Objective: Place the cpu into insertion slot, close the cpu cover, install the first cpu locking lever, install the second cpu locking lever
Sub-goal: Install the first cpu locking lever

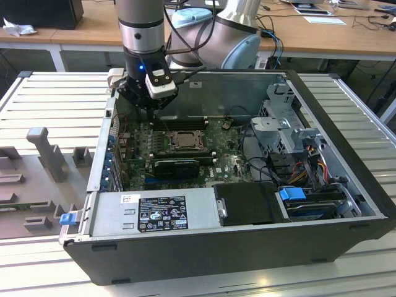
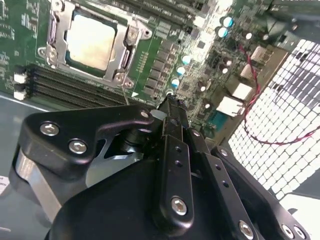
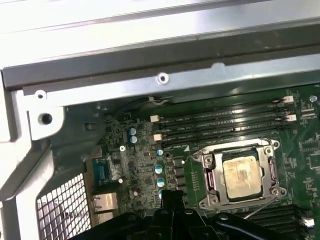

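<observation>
**Exterior view.** The gripper [image 1: 144,109] hangs inside the open case [image 1: 247,260], over the board corner at the exterior view's left. It is near the slot [image 1: 169,143] but apart from it. The cpu [image 1: 184,140] lies seated in the slot.

**Second wrist view.** The fingers [image 2: 174,145] meet at their tips — closed, with nothing between them. The cover [image 2: 59,35] appears to lie flat around the cpu. One thin lever [image 2: 123,89] stands out free from the socket corner, toward the gripper.

Judgement: placement and cover closing look complete, and the lever step is in hand. It calls for a fine, low approach to a thin wire close to the board.

**First wrist view.** The cpu, cover and lever show the same arrangement.
- Memory slots [image 3: 220,120] run just beside the cover on one side.
- Capacitors [image 3: 159,170] stand beside the fingertips, on the side away from the socket.
- The rear grille [image 3: 62,210] and the case wall close off the far sides — open room lies mainly above the board.
</observation>
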